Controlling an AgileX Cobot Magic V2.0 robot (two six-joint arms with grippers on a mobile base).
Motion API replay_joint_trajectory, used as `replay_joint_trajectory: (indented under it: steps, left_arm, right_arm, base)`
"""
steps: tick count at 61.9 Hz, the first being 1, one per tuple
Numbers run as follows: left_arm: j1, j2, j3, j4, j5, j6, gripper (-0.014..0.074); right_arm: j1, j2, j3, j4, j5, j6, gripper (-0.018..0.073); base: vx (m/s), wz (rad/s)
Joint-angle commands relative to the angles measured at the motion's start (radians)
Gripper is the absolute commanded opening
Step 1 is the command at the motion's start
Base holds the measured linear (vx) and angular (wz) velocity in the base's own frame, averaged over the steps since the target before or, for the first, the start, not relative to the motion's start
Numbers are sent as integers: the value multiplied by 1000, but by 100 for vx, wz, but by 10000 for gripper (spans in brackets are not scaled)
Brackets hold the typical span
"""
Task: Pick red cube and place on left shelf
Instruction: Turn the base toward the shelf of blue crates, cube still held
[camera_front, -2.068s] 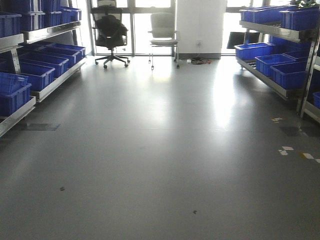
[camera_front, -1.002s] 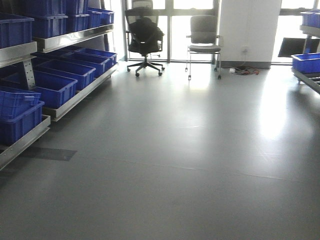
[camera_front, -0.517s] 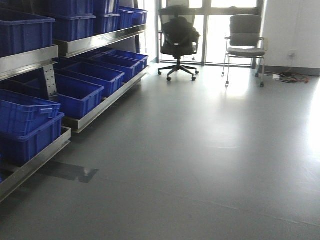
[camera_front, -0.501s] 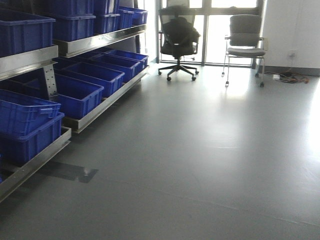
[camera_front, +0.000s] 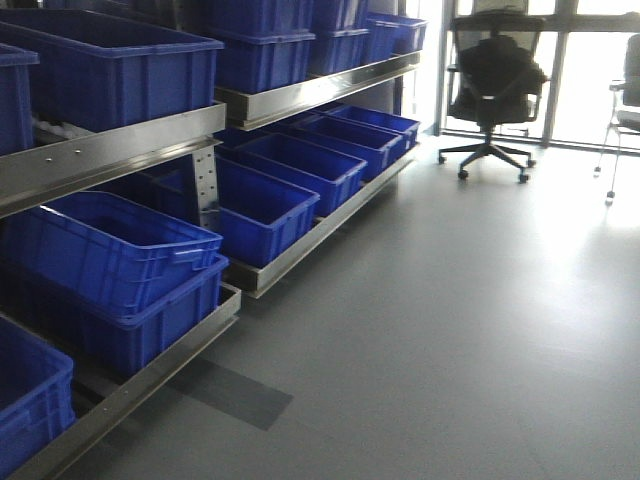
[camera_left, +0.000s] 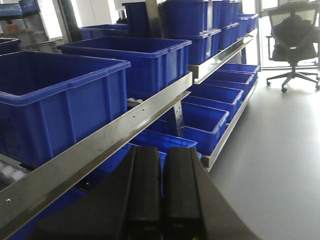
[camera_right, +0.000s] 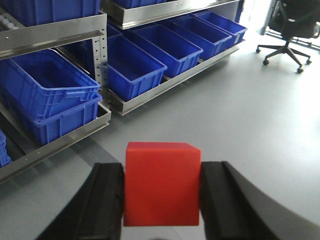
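While the right gripper clamps the cube between both fingers, the left gripper is pressed closed, empty. Shelf ahead.

blue bins all down the left of the frame, lined up in rows | nested pair at middle left, one sat inside another | black office chair upper right, something dark slung over its back | pale chair cut off at the right edge | grey floor, pretty shiny | dark floor patch lower middle
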Motion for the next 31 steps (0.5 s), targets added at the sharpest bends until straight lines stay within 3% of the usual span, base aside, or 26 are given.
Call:
replay_joint_trajectory:
  steps: [1,31]
  left_arm:
    - [-5,0,22,-5,-90,1,106]
    - [-5,0,22,-5,-90,1,106]
  right_arm:
    - [-7,0,-30,-3,-84,-6,58]
    - [-7,1,-30,-3,-84,-6,58]
  base:
    - [53,50]
    - [47,56]
